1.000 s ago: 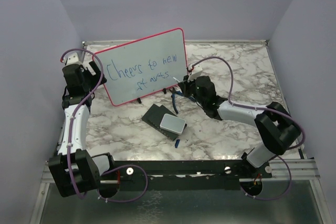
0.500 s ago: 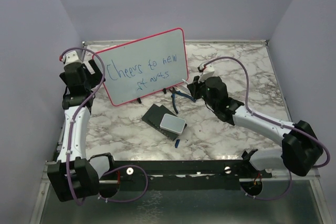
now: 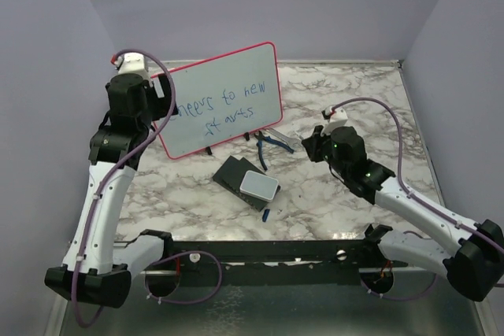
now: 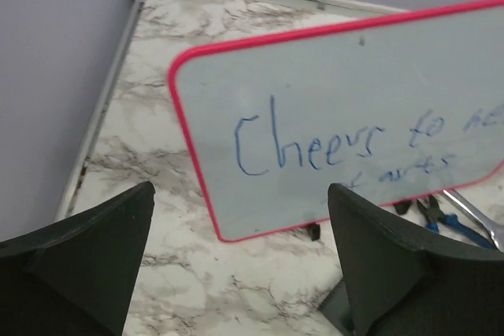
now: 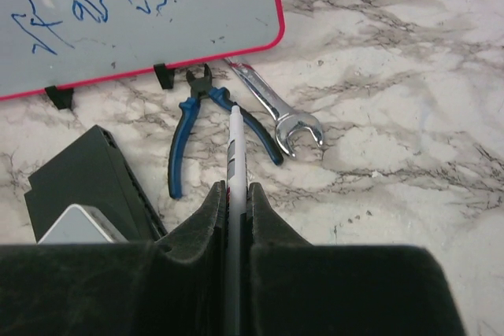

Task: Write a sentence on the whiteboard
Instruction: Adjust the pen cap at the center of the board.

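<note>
The whiteboard [image 3: 228,104] stands tilted at the back left, red-framed on small black feet. The sentence [image 3: 236,94] is in blue marker in two lines; its first letters are hidden behind my left arm from above. In the left wrist view the whiteboard [image 4: 354,108] fills the upper right and the sentence [image 4: 315,143] begins "Cheers to". My left gripper [image 3: 164,94] [image 4: 240,190] hangs open and empty in front of the board's left end. My right gripper [image 3: 311,147] [image 5: 234,190] is shut on a white marker [image 5: 234,147], off to the right of the whiteboard [image 5: 118,21], tip toward the board's side.
Blue-handled pliers [image 3: 264,145] [image 5: 183,147] and a steel wrench [image 3: 285,141] [image 5: 276,112] lie below the board's right corner. A dark block with a grey-white pad [image 3: 246,180] [image 5: 79,186] sits in front of the board. A small blue cap [image 3: 266,213] lies near the front rail.
My left arm has risen and swung right, now covering the board's left edge. My right arm has drawn back to the right, away from the board, the marker still in its grip.
</note>
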Controlling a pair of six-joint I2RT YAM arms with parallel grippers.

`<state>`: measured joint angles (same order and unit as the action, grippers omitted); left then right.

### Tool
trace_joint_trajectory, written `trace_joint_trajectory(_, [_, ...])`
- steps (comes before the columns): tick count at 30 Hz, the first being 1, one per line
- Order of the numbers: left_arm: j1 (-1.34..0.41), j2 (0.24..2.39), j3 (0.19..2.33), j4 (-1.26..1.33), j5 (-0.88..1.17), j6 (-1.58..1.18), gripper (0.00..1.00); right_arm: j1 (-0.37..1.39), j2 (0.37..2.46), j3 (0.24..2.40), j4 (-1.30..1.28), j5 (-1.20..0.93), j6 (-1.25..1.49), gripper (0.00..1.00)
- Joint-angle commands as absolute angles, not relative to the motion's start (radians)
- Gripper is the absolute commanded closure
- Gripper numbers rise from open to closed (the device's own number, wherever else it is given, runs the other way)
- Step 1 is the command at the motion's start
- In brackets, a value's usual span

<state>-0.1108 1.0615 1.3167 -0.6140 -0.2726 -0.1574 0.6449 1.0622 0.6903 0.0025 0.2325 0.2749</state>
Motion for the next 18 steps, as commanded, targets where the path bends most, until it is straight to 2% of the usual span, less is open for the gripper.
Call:
trace_joint_trajectory(1, [-0.262, 1.001, 1.215, -0.769, -0.102, -0.251, 0.09, 0.644, 0.953, 0.644, -0.108, 0.201, 0.332, 0.99])
trace_joint_trajectory(5, [-0.491, 0.908, 1.056, -0.773, -0.095, -0.398, 0.12, 0.644, 0.901, 0.638, -0.185, 0.207, 0.352, 0.99])
trace_joint_trajectory(10, [-0.826, 0.834, 0.876, -0.750, -0.217, -0.645, 0.17, 0.644, 0.875, 0.640, -0.230, 0.204, 0.369, 0.99])
trace_joint_trajectory(15, [-1.208, 0.948, 0.803, -0.646, -0.429, -0.834, 0.22, 0.644, 0.871, 0.646, -0.224, 0.189, 0.388, 0.99])
trace_joint_trajectory(18, [-1.308, 1.058, 0.813, -0.599, -0.506, -0.868, 0.23, 0.644, 0.865, 0.652, -0.225, 0.192, 0.389, 0.99])
